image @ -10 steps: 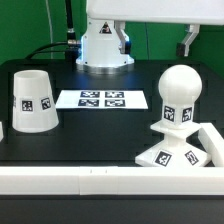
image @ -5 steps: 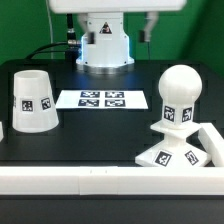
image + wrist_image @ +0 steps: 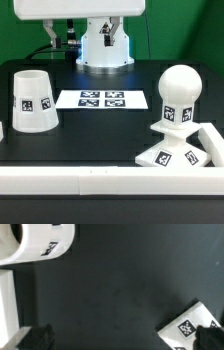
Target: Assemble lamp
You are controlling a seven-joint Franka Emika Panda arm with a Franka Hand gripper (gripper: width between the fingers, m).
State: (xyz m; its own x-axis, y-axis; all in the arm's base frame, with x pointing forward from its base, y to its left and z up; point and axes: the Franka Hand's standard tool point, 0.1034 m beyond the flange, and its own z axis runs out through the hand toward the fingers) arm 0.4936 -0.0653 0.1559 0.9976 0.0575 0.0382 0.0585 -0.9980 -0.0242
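Observation:
The tapered white shade (image 3: 33, 100) stands on the black table at the exterior view's left. The round-headed bulb (image 3: 179, 95) stands upright on the square stepped base (image 3: 178, 152) at the exterior view's right, by the front wall. The white body and the fingers of my hand (image 3: 80, 8) show, high along the exterior view's top edge, far above all parts. In the wrist view my gripper (image 3: 125, 342) is open and empty, its dark fingertips (image 3: 38, 338) wide apart over bare table. The shade (image 3: 35, 243) and a tagged corner of the base (image 3: 190, 325) also show there.
The marker board (image 3: 102, 99) lies flat between the shade and the bulb. A white border wall (image 3: 100, 180) runs along the front edge and another at the left side shows in the wrist view (image 3: 7, 297). The robot's white pedestal (image 3: 105, 45) stands at the back.
My hand has swept along the top of the exterior view toward its left and still fills about as much of the top edge. Shade, bulb and base have not moved.

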